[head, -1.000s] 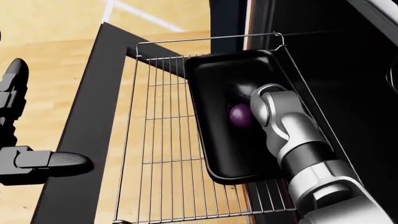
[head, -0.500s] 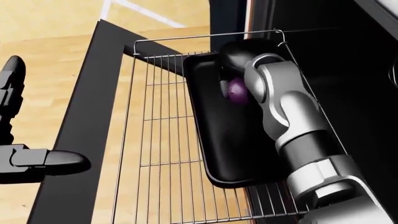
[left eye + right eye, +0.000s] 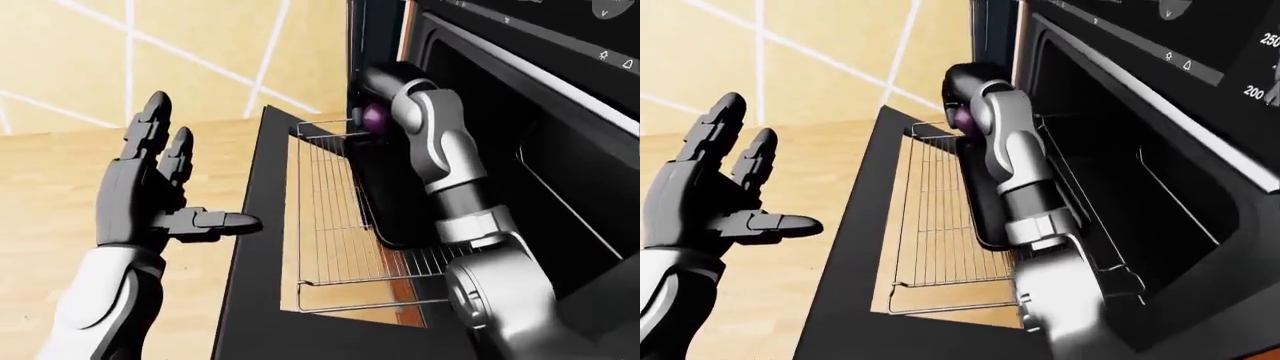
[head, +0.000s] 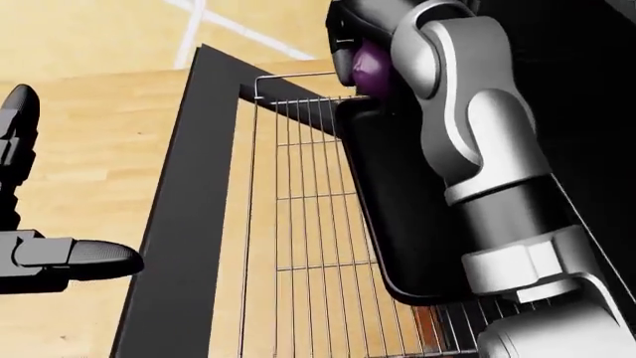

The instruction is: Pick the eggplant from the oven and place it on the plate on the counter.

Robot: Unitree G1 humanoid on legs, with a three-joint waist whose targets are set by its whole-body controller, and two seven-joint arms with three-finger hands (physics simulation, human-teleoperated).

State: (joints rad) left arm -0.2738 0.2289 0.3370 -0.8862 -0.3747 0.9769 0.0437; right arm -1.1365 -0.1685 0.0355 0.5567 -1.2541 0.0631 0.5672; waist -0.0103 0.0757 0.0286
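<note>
The purple eggplant (image 4: pixel 370 66) is held in my right hand (image 4: pixel 356 46), whose black fingers are shut round it. It hangs just above the top end of the black baking tray (image 4: pixel 397 201), near the far edge of the pulled-out wire rack (image 4: pixel 298 224). My right forearm covers much of the tray. My left hand (image 3: pixel 165 187) is open with spread fingers, out to the left of the lowered oven door (image 4: pixel 184 224), touching nothing. No plate or counter shows in any view.
The oven cavity (image 3: pixel 1120 172) gapes dark on the right, with its control panel (image 3: pixel 1200 52) above. The door lies flat under the rack. A wood floor (image 4: pixel 89 149) and a tiled wall (image 3: pixel 200 52) fill the left.
My right hand has closed on the eggplant and lifted it off the tray toward the top of the head view. The view has shifted slightly. The left hand has barely moved.
</note>
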